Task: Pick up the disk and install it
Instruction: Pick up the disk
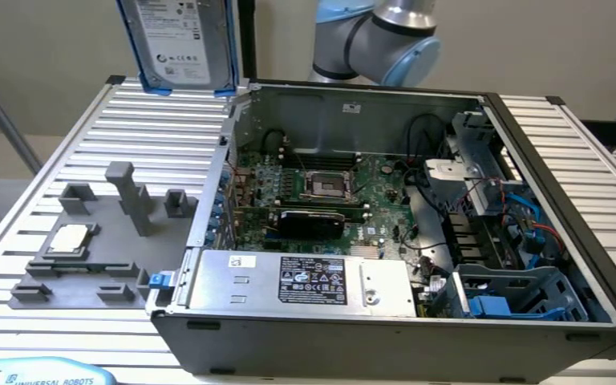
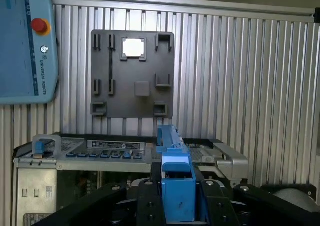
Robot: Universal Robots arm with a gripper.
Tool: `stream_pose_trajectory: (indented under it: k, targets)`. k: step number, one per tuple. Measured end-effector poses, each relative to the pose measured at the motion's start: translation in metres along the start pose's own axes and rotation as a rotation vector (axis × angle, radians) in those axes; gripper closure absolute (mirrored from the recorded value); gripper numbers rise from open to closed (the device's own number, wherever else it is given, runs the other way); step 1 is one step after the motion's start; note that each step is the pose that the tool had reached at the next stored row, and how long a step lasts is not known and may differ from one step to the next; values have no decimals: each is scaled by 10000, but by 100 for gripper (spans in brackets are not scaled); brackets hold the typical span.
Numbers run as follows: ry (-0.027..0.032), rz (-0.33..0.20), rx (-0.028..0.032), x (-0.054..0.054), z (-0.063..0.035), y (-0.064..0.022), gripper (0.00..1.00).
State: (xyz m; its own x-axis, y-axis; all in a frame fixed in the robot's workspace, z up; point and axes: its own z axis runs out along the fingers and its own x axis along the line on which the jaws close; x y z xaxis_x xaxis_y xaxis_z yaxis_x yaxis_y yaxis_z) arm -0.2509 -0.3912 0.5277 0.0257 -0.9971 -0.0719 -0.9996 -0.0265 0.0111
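The disk, a silver drive with a white printed label and blue rails, hangs upright in the air above the table's far side, toward the exterior view's left. It is left of the open computer case. In the wrist view I see the disk edge-on: its blue rail runs between my black fingers. My gripper is shut on the disk, high over the table and near the case's edge.
The case holds a motherboard, a silver power supply with a black label and a blue drive cage. A grey fixture plate carries a small silver chip. A teach pendant lies at the table's edge.
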Motion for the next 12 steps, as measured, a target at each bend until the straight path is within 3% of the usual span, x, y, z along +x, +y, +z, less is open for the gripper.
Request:
stream_pose_trajectory:
  k: [12]
  targets:
    - [-31, -2, 0, 193, -20, -542, 67]
